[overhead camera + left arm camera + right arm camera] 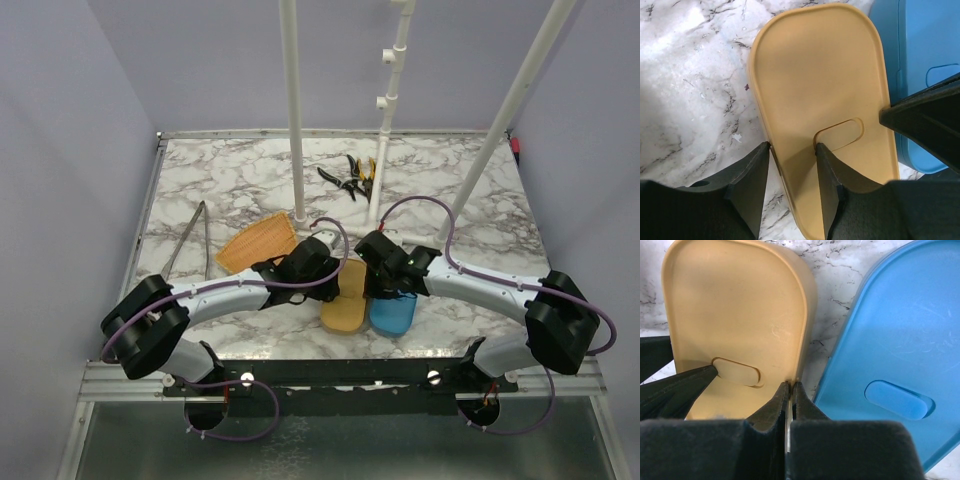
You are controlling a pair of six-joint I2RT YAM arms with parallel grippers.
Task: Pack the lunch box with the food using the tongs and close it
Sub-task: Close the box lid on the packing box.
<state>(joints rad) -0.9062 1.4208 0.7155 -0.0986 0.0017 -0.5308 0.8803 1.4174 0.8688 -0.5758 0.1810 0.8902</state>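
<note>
Two lunch boxes lie near the table's front: a tan box point(343, 310) and a blue box point(394, 316), side by side, each with an oval recess. My left gripper point(792, 146) is open and straddles the tan box's point(820, 75) left edge, one finger over the marble and the other over the tan surface. My right gripper point(791, 385) is shut on the thin right rim of the tan box point(735, 310), next to the blue box point(900, 340). The grey tongs point(186, 238) lie far left, untouched. No food is in view.
An orange woven mat point(257, 245) lies behind the left gripper. Black-and-yellow pliers point(351, 178) rest at the back centre. Three white poles point(292, 110) rise from the marble table point(480, 200). The right gripper's black body point(927, 125) crowds the blue box point(920, 45).
</note>
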